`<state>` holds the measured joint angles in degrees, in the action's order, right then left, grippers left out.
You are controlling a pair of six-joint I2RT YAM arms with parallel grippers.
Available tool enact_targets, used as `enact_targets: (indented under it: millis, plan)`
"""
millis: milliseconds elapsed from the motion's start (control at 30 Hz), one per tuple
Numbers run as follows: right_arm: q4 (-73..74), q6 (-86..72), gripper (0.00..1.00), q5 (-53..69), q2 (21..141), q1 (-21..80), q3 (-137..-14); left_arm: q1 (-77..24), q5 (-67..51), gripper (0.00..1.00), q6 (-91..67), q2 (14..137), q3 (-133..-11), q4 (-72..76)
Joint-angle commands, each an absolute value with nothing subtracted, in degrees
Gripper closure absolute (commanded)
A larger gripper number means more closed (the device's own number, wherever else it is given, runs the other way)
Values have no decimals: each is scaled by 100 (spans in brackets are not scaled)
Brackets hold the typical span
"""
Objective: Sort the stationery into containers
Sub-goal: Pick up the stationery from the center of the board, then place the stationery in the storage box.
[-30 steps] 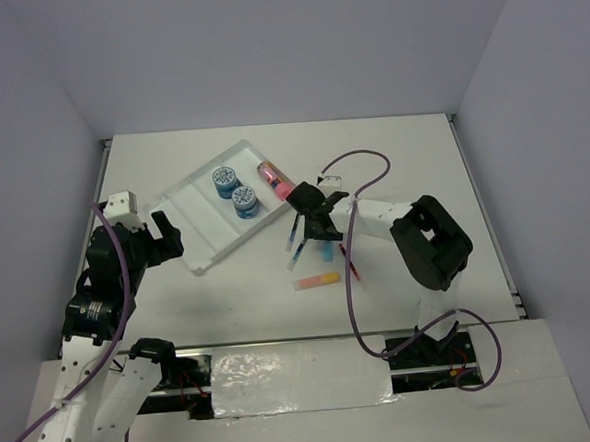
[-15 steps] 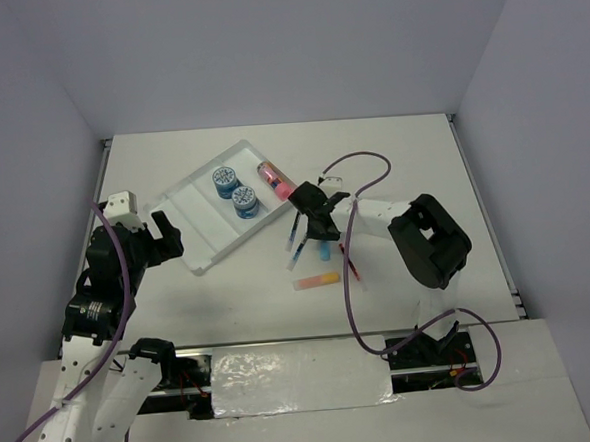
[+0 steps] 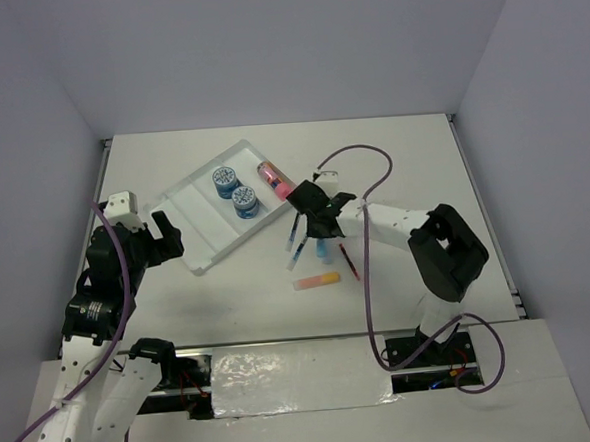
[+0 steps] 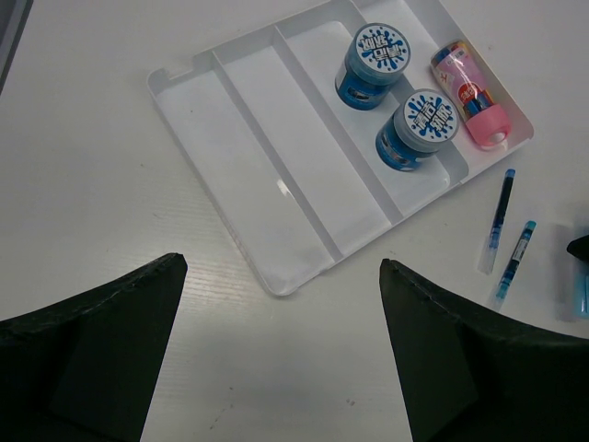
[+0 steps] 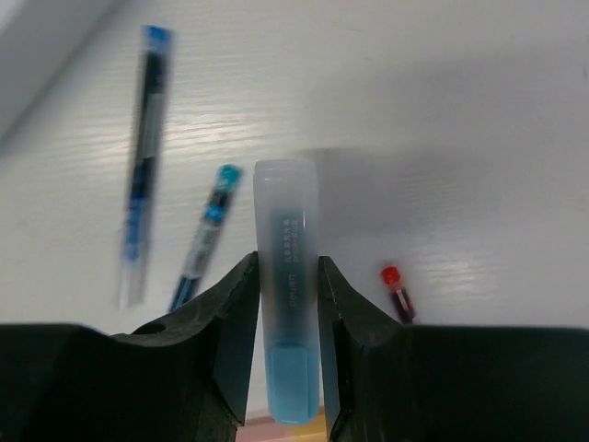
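The white tray (image 3: 201, 232) has four long compartments. Two blue tubs (image 3: 224, 181) (image 3: 245, 201) sit in one, and the pink tube (image 3: 274, 179) lies in the rightmost. My right gripper (image 3: 317, 230) is shut on the light-blue marker (image 5: 287, 276), low over the table right of the tray. Two blue pens (image 5: 140, 221) (image 5: 204, 235) lie to its left, and the red pen (image 5: 398, 290) to its right. The orange-yellow marker (image 3: 317, 280) lies nearer the front. My left gripper (image 4: 281, 313) is open and empty, just off the tray's near corner (image 4: 276, 285).
White walls enclose the table on the left, back and right. The two left tray compartments (image 4: 248, 157) hold nothing. A purple cable (image 3: 357, 167) loops over the right arm. The arm bases stand at the front edge.
The right arm's elbow has swung to the right, while its gripper stays over the pens and marker. The left arm has not moved.
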<state>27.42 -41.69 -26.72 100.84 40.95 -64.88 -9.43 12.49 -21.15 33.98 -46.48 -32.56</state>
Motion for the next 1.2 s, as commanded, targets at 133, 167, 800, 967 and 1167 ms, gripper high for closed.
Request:
enact_targets:
  millis: [133,167,800,967,1167]
  plan:
    - [2277,-2542,77,-1962,10387,5114,-8303,-958,1283,1,-2083,3366,-4649,-3085]
    - [2233,-2157,77,-1612,10789,5289,-8593,-958,1292,1,-2092,3375,-4658,-3094]
    - [2127,-668,38,-325,13746,5344,-12789,-967,1310,1,-2083,3437,-4649,-3094]
    - [1969,-685,0,-307,13264,5318,-12176,-958,1257,1,-2065,3463,-4650,-3076]
    - [2003,-1851,0,-1796,11209,5230,-10149,-975,1292,1,-2083,3375,-4641,-3085]
